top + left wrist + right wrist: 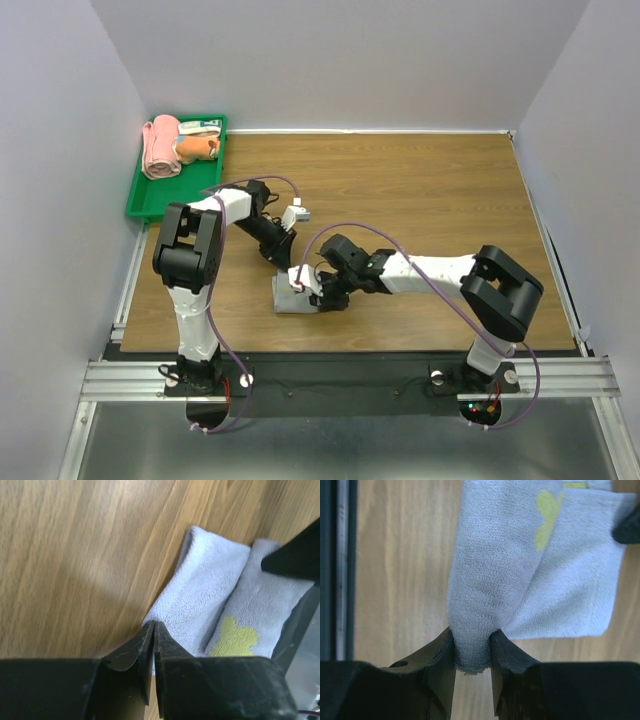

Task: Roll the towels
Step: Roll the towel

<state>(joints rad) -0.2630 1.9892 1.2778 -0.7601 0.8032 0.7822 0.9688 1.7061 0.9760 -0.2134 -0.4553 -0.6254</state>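
Observation:
One towel, grey with a yellow-green mark, lies near the table's front edge, partly rolled. My right gripper is shut on the rolled end of this towel, cloth bulging between its fingers. The left gripper has its jaws together, their tips at the near corner of the flat part; whether cloth is pinched there does not show. From above, the left gripper sits just behind the towel and the right gripper at its right end. An orange towel lies in the green tray.
The green tray sits at the table's back left corner and also holds a pink towel roll. Both arms meet at the towel, left of the middle of the wooden table. White walls enclose the back and both sides.

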